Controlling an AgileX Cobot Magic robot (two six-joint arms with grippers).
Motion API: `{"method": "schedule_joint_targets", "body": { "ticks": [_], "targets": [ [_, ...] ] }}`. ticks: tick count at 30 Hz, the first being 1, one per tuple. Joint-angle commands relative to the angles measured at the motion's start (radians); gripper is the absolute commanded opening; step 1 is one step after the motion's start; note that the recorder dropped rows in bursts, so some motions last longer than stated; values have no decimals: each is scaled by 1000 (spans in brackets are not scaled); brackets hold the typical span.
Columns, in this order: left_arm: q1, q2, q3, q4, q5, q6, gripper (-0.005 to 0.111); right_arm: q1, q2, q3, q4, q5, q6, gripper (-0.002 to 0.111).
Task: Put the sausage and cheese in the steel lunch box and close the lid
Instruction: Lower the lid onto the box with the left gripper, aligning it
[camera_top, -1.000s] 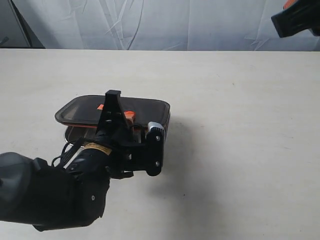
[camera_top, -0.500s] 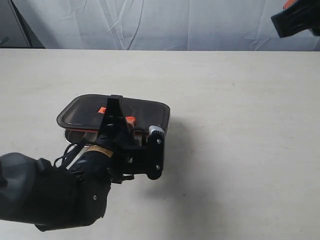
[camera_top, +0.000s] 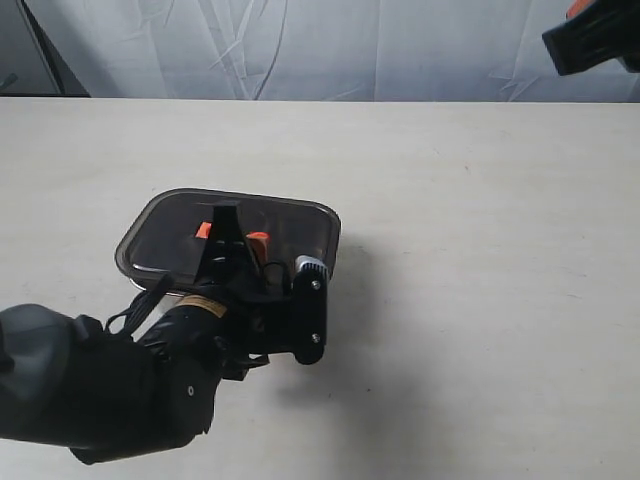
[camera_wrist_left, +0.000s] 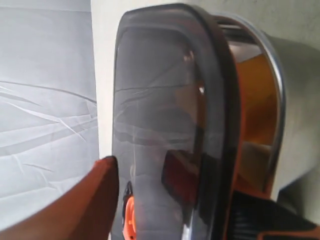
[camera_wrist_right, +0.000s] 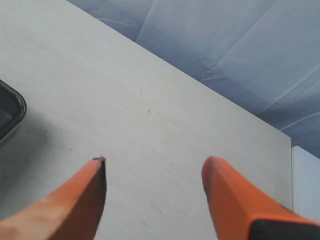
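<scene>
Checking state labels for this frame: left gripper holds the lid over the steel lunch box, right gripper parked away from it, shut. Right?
No, the right gripper is open, not shut: the right wrist view shows its orange fingers spread apart above the table, nothing between them. The rest stands: left gripper holds the lid over the steel lunch box.

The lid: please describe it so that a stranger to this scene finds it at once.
On the pale table, look left of centre, behind the black arm. The lid is the dark rounded rectangle there: smoky and see-through, unlike the shiny steel lunch box beneath it.
</scene>
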Motion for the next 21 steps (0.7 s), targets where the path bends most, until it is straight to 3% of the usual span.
{"method": "schedule_joint_targets", "body": {
  "ticks": [1,11,21],
  "targets": [
    [-3,-19,4,-32,40,-16,53,-5,-9,-3,-6,6,0,57],
    [-3,-59,4,-175,85,74,57,-5,-9,4,-8,6,0,57],
    [-3,-142,4,-192,184,100,57,-5,-9,98,-17,4,9,57]
  ]
}}
